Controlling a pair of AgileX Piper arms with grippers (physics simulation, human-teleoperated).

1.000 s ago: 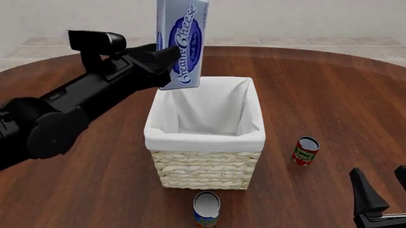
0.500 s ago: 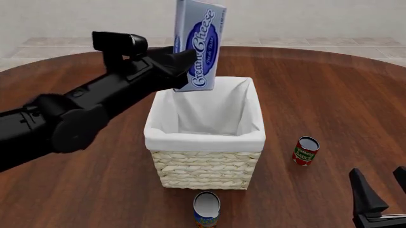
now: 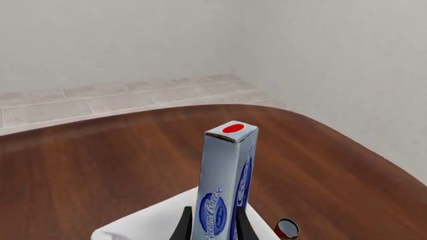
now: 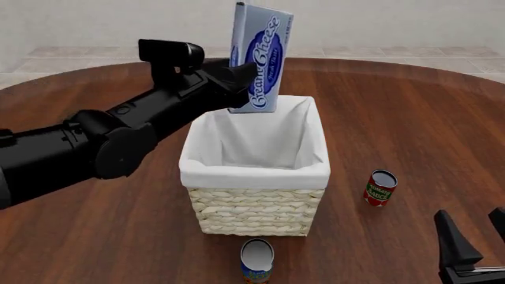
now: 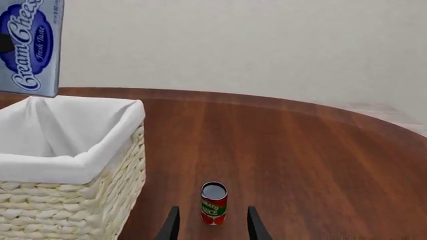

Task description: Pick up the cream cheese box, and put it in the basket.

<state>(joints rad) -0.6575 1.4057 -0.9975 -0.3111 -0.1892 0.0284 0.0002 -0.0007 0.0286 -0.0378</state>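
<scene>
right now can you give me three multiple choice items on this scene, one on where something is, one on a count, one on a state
1. Where is the cream cheese box?
A. lying on the table beside the basket
B. held upright above the far-left part of the basket
C. flat on the basket's floor

2. How many cans stand on the table?
A. one
B. two
C. four

3. What is the state of the right tool?
A. open, holding nothing
B. shut on the red can
C. shut on the basket rim

Answers:
1 B, the front view shows the left tool gripping the box upright, its lower end over the basket's far-left corner.
2 B, a red can sits right of the basket and a blue-orange can in front of it.
3 A, the right wrist view shows its fingers spread, the red can beyond them and untouched.
</scene>
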